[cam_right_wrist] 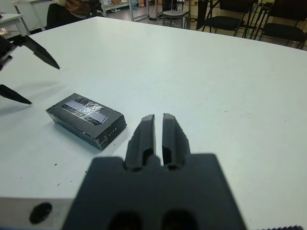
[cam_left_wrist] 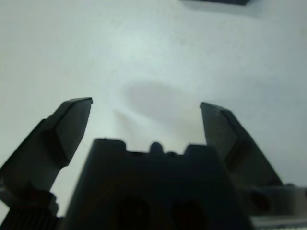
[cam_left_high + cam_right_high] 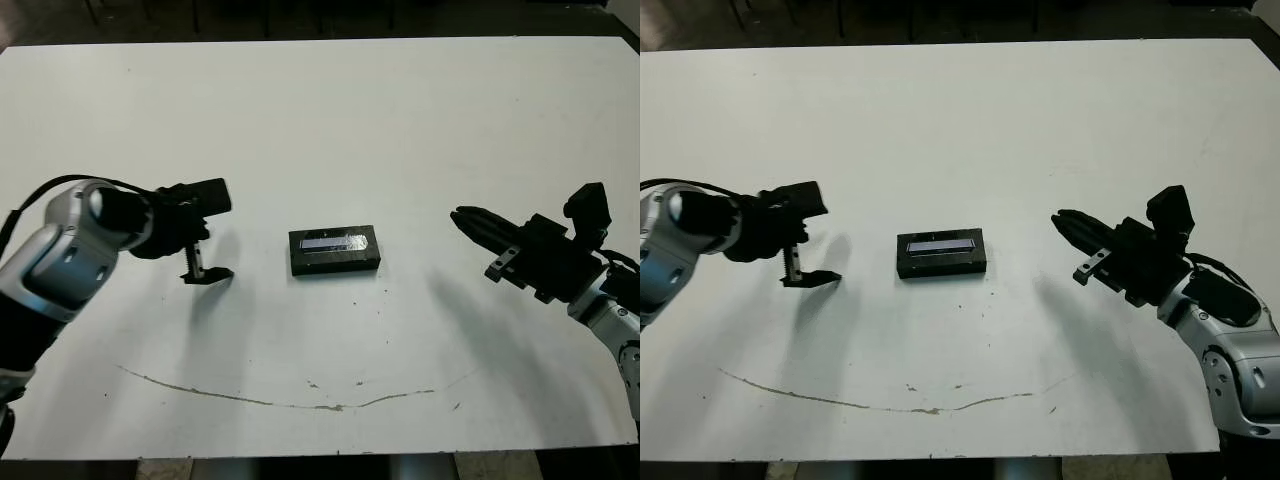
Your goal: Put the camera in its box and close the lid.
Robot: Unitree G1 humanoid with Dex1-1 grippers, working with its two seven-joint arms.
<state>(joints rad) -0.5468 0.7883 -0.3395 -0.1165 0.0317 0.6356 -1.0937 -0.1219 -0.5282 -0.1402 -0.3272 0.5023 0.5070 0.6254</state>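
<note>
The box sits mid-table with the lid flat on top, its silvery stripe facing up. The camera is hidden from view. My left gripper hangs just over the table a short way left of the box, fingers spread open and nothing between them; the left wrist view shows only bare table between the fingertips. My right gripper is well to the right of the box, raised, pointing toward it with its fingers pressed shut on nothing. The right wrist view shows the lidded box ahead of it.
A thin dark curved mark runs across the white table near its front edge. Chairs stand beyond the far edge in the right wrist view.
</note>
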